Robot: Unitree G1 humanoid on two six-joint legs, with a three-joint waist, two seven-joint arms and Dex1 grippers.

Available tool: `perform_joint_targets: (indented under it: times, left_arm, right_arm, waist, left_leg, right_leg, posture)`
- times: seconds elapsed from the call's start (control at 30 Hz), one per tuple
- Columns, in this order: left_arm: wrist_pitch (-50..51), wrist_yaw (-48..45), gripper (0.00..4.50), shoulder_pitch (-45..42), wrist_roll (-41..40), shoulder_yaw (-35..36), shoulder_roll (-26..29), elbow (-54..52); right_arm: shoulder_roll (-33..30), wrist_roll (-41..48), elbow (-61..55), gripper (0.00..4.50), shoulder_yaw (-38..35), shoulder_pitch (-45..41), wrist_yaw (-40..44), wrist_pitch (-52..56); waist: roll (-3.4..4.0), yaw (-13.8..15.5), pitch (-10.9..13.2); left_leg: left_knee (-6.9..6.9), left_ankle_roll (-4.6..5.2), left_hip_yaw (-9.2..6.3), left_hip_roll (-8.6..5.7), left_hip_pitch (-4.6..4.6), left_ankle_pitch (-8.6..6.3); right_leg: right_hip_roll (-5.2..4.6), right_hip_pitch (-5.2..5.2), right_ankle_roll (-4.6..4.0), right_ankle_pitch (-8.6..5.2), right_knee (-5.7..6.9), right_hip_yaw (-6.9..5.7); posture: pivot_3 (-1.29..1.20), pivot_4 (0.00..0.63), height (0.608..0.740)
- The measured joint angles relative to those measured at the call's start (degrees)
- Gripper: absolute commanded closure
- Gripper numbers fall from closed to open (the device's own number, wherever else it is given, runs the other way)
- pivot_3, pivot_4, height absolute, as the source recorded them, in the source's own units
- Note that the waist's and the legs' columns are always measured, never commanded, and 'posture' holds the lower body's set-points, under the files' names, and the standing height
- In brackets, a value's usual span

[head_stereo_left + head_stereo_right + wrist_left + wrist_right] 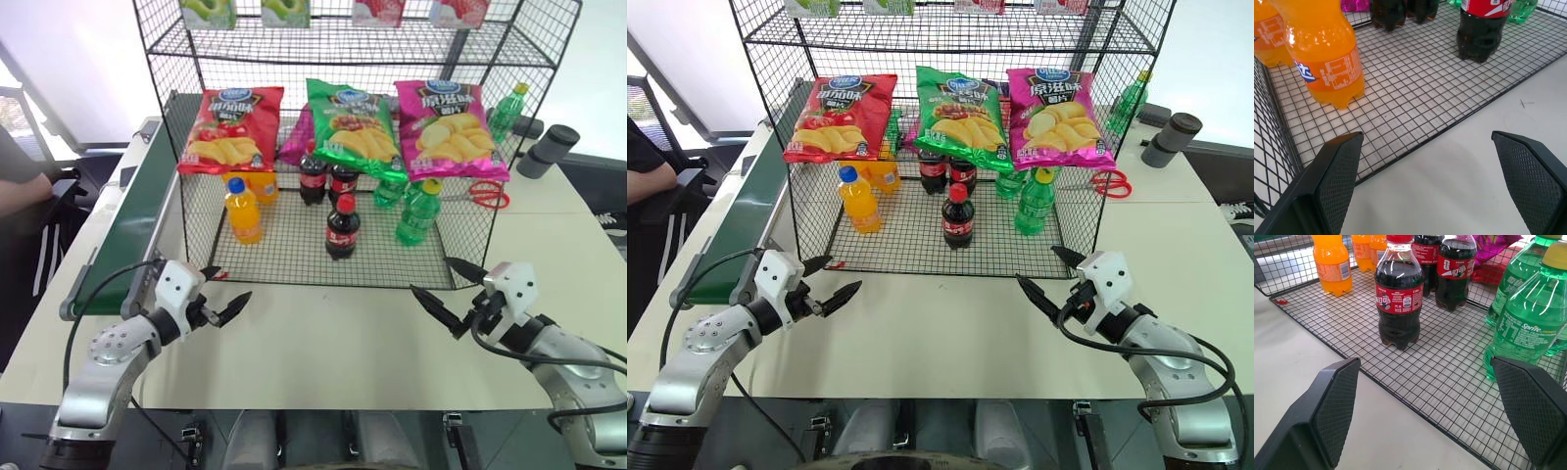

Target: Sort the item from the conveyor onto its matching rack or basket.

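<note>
Black wire mesh forms the rack (470,250) standing on the pale desk (323,333), and the cola bottle (341,227) stands upright on its flat mesh floor, near the front edge and roughly midway across. Two more cola bottles (326,178) stand behind it, toward the back. To its left is an orange soda bottle (243,210), with another one behind that; to its right are green bottles (419,211) (the nearest reads Sprite in the right wrist view). Three crisp bags hang along the upper wire shelf: a red bag (230,129), a green bag (351,122) and a pink bag (450,128).

The dark green conveyor (127,220) runs along the left side of the rack, its belt bare.

The left pincer (222,297) hangs over the desk just before the rack's front left corner, its jaws spread wide and holding nothing. The right pincer (448,292) hangs before the front right corner, likewise spread and empty. Both are apart from the cola bottle.

A pair of red scissors (487,194) lies on the desk behind the rack's right wall.
</note>
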Motion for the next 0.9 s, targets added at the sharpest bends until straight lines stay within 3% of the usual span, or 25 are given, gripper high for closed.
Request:
perform_joint_targets:
  times: [0.9]
  left_arm:
    - [0.74, 1.99, 0.0, 0.57, -0.14, 0.09, -0.58, -0.37]
  right_arm:
    - [0.0, -1.55, 2.75, 0.09, 1.15, -1.88, 0.92, -1.31]
  waist:
    - [0.0, 0.0, 0.0]
  left_leg:
    - [0.03, 0.0, 0.0, 0.0, 0.02, 0.0]
  right_leg:
    - [0.08, 0.02, 0.03, 0.01, 0.03, 0.01]
  posture:
    - [0.0, 0.15, 0.74]
